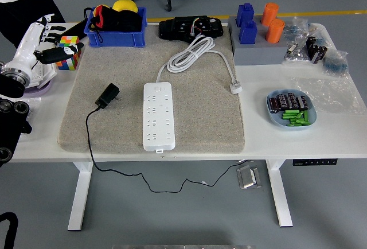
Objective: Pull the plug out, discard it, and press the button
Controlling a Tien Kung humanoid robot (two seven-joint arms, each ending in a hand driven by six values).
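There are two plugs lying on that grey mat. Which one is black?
The black plug lies left of the white power strip, its thin black cord trailing off the mat's front edge. The other, the white plug, lies at the right.

Showed a white power strip (pixel 159 116), black plug (pixel 107 96), beige mat (pixel 195 117), blue bin (pixel 116 35), multicoloured cube (pixel 69 52), white bench (pixel 298 140).

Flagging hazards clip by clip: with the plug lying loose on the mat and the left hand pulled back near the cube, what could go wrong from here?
1. The plug lies on the mat beside the strip, with its cord hanging over the near edge; the arm returning could snag it.
2. The left hand hovers with open fingers right by the cube; a swing toward the strip might knock it.
3. The strip lies loose, so pressing its button may shift it.
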